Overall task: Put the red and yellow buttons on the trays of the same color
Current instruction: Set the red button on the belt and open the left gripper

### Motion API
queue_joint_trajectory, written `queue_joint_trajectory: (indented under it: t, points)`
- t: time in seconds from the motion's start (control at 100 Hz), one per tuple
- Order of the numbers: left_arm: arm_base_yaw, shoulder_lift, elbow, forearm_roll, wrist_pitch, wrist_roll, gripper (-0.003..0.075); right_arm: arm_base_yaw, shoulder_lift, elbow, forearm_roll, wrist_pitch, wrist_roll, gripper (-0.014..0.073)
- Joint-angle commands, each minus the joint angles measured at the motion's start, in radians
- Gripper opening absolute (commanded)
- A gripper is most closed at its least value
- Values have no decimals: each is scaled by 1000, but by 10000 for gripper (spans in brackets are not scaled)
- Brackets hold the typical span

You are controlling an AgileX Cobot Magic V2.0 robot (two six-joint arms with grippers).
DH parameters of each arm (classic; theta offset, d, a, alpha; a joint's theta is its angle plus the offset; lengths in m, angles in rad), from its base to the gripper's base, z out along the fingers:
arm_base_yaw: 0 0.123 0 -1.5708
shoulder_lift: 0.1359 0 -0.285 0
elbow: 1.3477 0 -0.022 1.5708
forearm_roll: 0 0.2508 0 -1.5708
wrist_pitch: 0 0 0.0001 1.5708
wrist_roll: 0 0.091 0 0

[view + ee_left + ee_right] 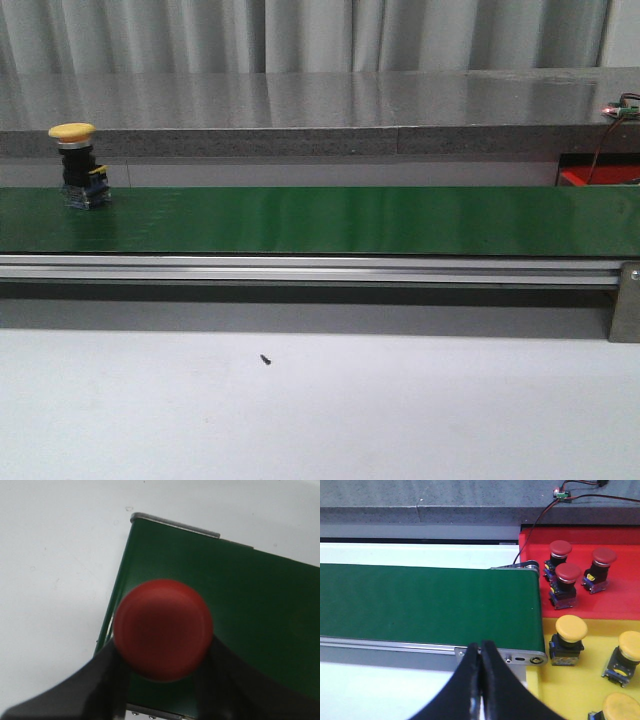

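Red button (163, 629) clamped in left tool (162, 680), yellow button (78, 165) on belt (330, 220)

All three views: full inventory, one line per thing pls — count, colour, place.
Conveyor belt: 1, green, across the table.
Yellow button: 1, upright on the belt's left end.
Red button: 1, between the left gripper's fingers, above the belt's end.
Red tray: 1, past the belt's end; 3 red buttons on it.
Yellow tray: 1, beside the red tray; 3 yellow buttons visible.
Small dark speck: 1, on the white table.
Left gripper: shut on the red button.
Right gripper: shut, empty.
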Motion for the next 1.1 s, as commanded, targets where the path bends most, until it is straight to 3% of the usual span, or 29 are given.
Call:
queue_joint_trajectory:
  t: [0.0,0.1,0.17,0.24,0.36,0.43,0.98,1.09]
  points:
    - [-6,-18,-27,-14,-52,0,118,2,1,-27,11,-68,-8,-123]
    - [-6,-2,-27,-11,-40,0,127,2,1,-27,11,-68,-8,-123]
    - [-6,0,-27,-11,-40,2,178,2,1,-27,11,-68,-8,-123]
    - [-6,0,-29,-7,-40,5,283,2,1,-27,11,-68,-8,-123]
    - [-6,0,-29,-7,-36,5,531,2,1,-27,11,-68,-8,-123]
    - [-6,-4,-29,-7,-30,7,610,2,1,-27,11,-68,-8,-123]
    - [-6,-192,-29,-63,-14,80,616,2,1,-27,11,-68,-8,-123]
    - [-15,-240,-29,-110,9,155,531,2,1,-27,11,-68,-8,-123]
